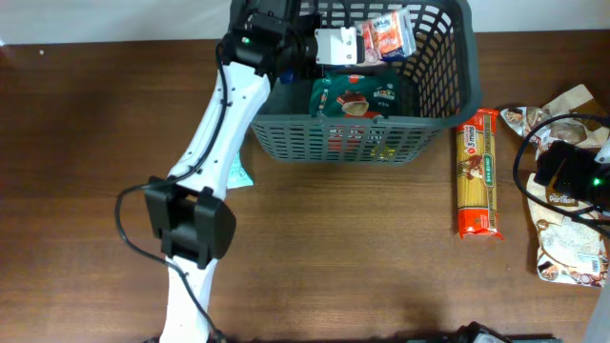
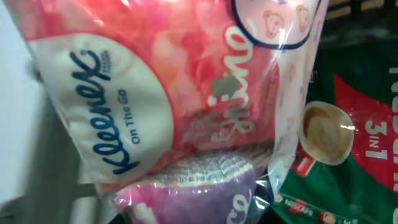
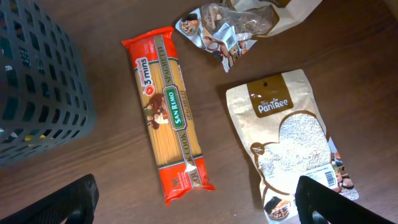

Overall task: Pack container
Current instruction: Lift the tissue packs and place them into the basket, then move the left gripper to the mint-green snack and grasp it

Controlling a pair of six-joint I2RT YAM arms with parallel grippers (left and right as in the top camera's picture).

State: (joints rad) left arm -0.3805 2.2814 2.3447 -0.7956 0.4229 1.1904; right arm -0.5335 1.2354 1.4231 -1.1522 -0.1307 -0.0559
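Glossy crinkled plastic tissue pack [image 1: 386, 36], lattice-slotted grey container [image 1: 315, 143]

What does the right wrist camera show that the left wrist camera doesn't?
Only the right wrist view shows the spaghetti packet, the Pantree bag and a crumpled snack pouch, all lying on the table beside a corner of the container. Only the left wrist view shows a Kleenex pack close up, with a green 3-in-1 coffee packet behind it. Shared: no grocery item. Dark slats at the left wrist view's top right may be the container, but I cannot tell.
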